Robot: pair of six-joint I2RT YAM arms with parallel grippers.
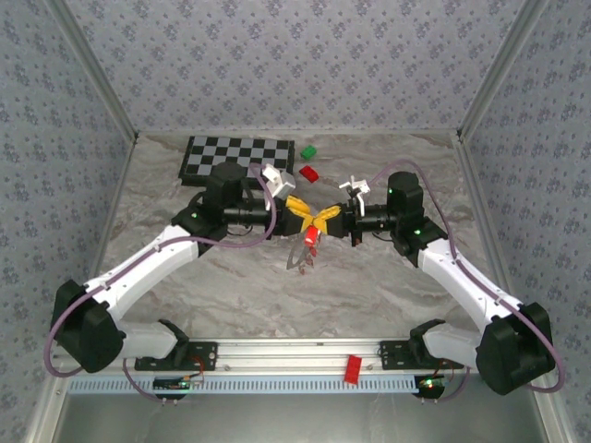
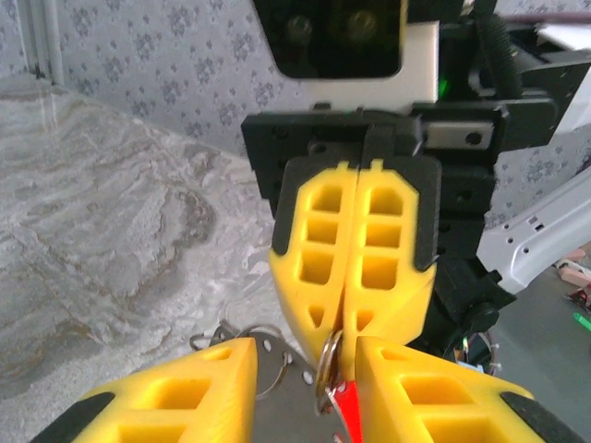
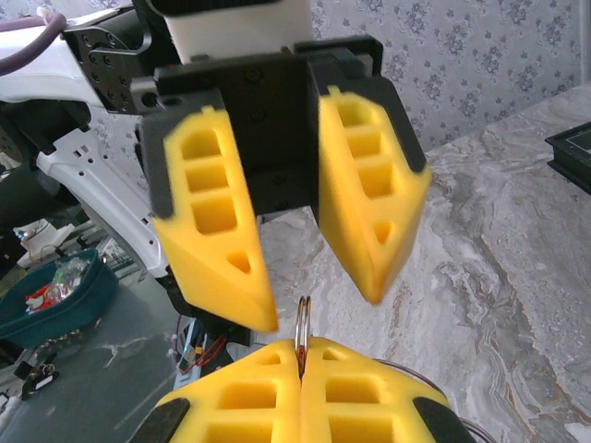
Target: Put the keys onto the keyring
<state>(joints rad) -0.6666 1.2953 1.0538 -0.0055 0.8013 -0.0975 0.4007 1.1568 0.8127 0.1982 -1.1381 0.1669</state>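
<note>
Top external: I log the left gripper (image 1: 300, 217) and right gripper (image 1: 327, 220) tip to tip above mid-table, one red-headed key (image 1: 312, 238) hanging just below them, the keyring (image 1: 302, 260) wire dangling under it, and a checkerboard (image 1: 238, 157), green block (image 1: 307, 151) and red block (image 1: 309, 173) lying well behind. Left wrist: I see the left fingers (image 2: 175, 397) standing apart with the key (image 2: 346, 415) low in the gap, while the right gripper (image 2: 343, 318) opposite is pressed together on the keyring (image 2: 325, 365). Right wrist: I note the right fingers (image 3: 240, 397) clamped on the keyring (image 3: 302, 318), which stands upright from their seam, with the left jaws spread facing it.
</note>
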